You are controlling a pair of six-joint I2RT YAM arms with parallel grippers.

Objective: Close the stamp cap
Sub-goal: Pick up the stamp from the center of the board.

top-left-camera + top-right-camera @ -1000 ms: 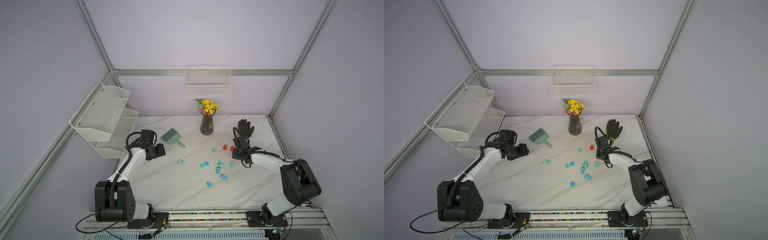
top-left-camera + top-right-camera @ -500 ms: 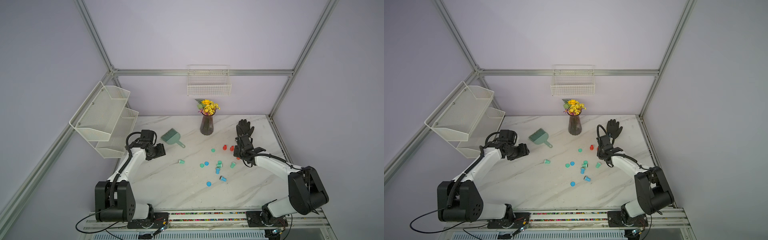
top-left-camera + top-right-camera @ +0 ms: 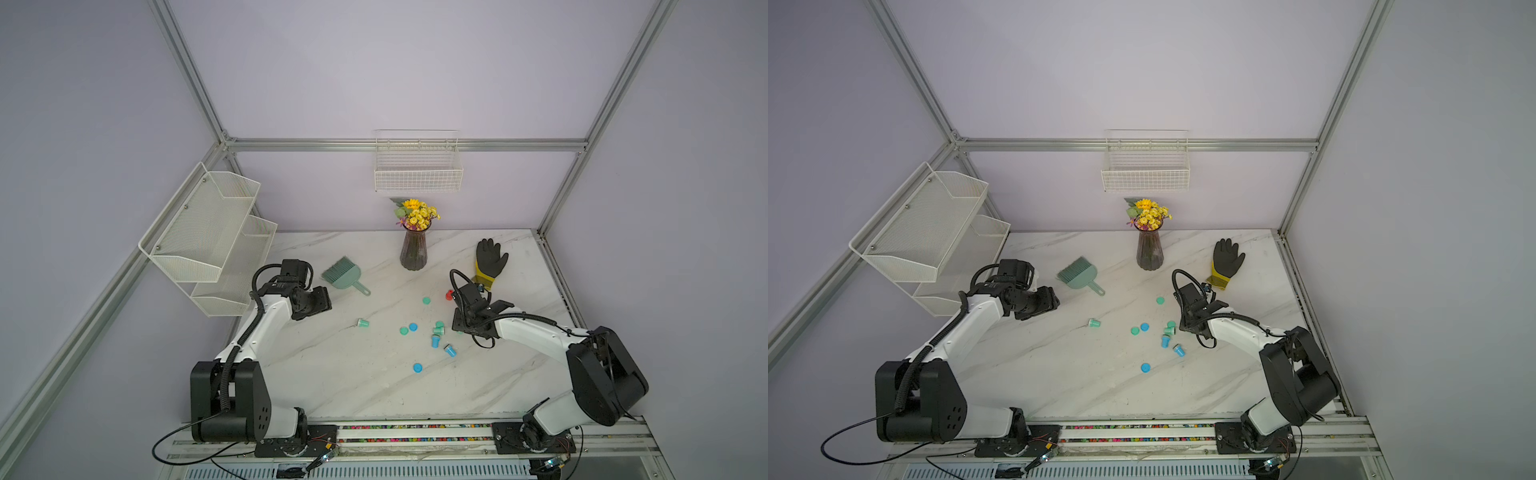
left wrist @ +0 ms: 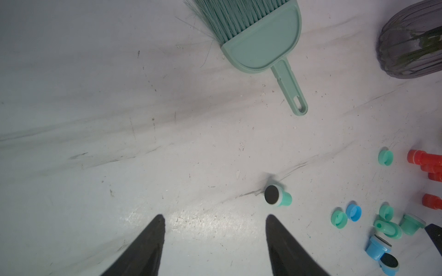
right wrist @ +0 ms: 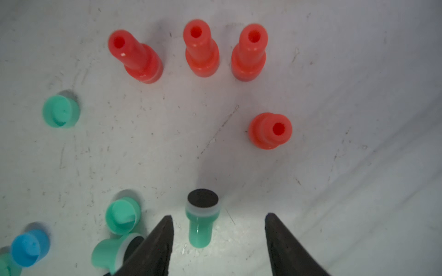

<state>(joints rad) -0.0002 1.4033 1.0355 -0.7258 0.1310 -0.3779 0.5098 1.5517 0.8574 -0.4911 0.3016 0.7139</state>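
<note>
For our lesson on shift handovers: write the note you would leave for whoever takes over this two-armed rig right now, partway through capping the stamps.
Left gripper: open, empty, over the white marble tabletop. A green plastic stamp lies on its side near its fingertips, black pad bare.
Right gripper: open, jaws either side of a second green stamp standing pad-up, not touching it.
Done: four red plastic stamps stand upright and look capped.
Left: both green stamps, a further green one and the blue stamps need caps. Loose green round caps and blue round caps lie nearby.
</note>
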